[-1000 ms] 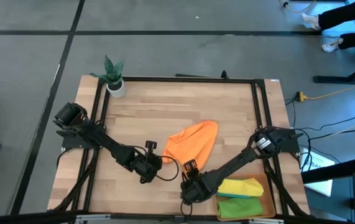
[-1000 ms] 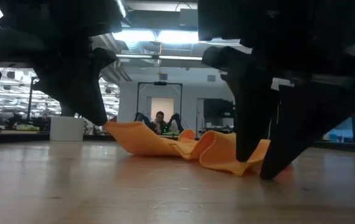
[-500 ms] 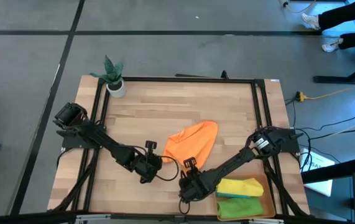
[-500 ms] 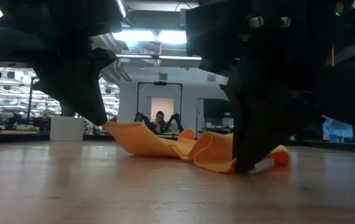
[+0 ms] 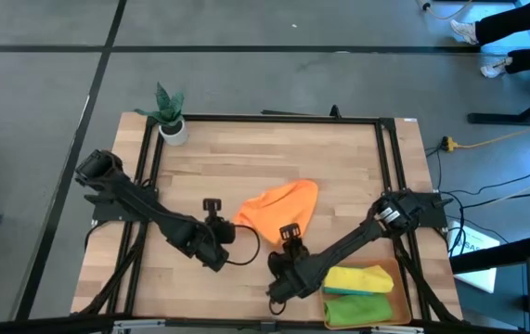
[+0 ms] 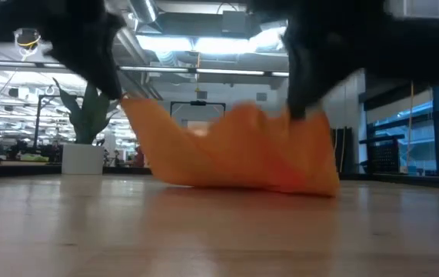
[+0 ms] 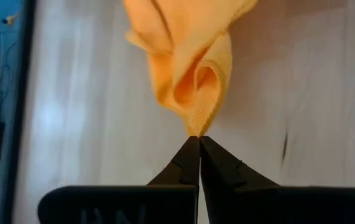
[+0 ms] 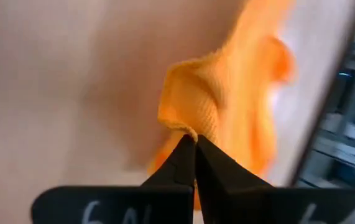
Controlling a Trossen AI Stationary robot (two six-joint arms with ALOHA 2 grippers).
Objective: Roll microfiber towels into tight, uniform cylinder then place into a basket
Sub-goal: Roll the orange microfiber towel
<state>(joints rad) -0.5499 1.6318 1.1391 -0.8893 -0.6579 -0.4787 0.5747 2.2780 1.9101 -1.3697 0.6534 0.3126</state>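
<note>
The orange microfiber towel [image 5: 279, 206] is bunched near the table's middle. Its near edge is raised and its lower part rests on the wood [image 6: 234, 181]. My left gripper [image 5: 235, 225] is shut on the towel's near-left corner. My right gripper [image 5: 290, 239] is shut on its near-right corner. The basket [image 5: 397, 278] stands at the near right edge, with a rolled yellow towel [image 5: 357, 277] and a green one [image 5: 357, 308] inside it. My left gripper pinches a folded corner of the orange towel [image 7: 196, 127] between its two fingertips, several layers together. In the low view that corner [image 6: 129, 104] is lifted off the table and the cloth slopes down from it. My right gripper pinches the other near corner of the towel [image 8: 186, 130] at its fingertips, on a folded edge. That corner [image 6: 307, 123] is held up clear of the wood, and the cloth hangs below it to the table.
A small white pot with a green plant [image 5: 172, 125] stands at the far left corner. A black frame [image 5: 274, 118] runs around the tabletop. Bare wood lies left of and beyond the towel.
My right gripper has shut on the towel's near-right corner. Both grippers have then gone up, lifting the towel's near edge off the table while its far part stays down. The cloth has bunched and shifted slightly toward the table's left.
</note>
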